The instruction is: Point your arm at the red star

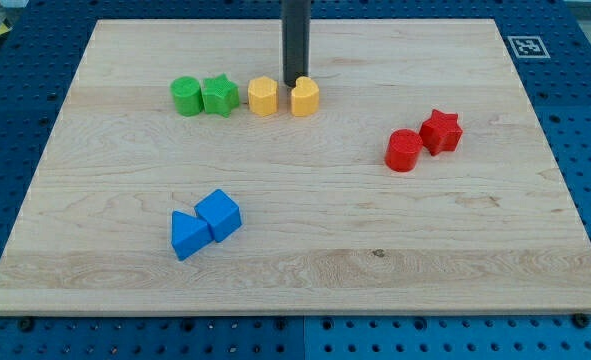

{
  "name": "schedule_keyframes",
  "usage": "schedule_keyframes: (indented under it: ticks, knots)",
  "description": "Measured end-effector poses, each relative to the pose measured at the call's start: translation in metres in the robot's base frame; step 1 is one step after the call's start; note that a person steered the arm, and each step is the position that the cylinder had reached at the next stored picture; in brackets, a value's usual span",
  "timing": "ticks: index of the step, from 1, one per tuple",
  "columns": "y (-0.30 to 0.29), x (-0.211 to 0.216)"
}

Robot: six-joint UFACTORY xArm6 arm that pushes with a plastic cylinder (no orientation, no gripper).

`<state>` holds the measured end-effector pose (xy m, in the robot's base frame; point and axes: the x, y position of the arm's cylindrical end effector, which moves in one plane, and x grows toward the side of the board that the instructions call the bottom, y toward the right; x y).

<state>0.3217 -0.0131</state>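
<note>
The red star [441,131] lies at the view's right on the wooden board [295,280], touching a red cylinder [404,150] to its lower left. My tip [295,83] is near the view's top centre, just behind a yellow block [305,97] and apparently touching it. The rod rises straight up out of the view. The tip is far to the left of the red star and above it in the view.
A second yellow block [263,97] sits left of the first. A green star [219,95] and a green cylinder [186,96] stand further left in the same row. Two blue blocks [218,214] [188,235] touch at the lower left.
</note>
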Motion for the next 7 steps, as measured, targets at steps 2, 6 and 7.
schedule_keyframes:
  ticks: [2,6,7]
  knots:
    - [-0.028,0.000]
    - [0.140,-0.020]
    - [0.210,0.022]
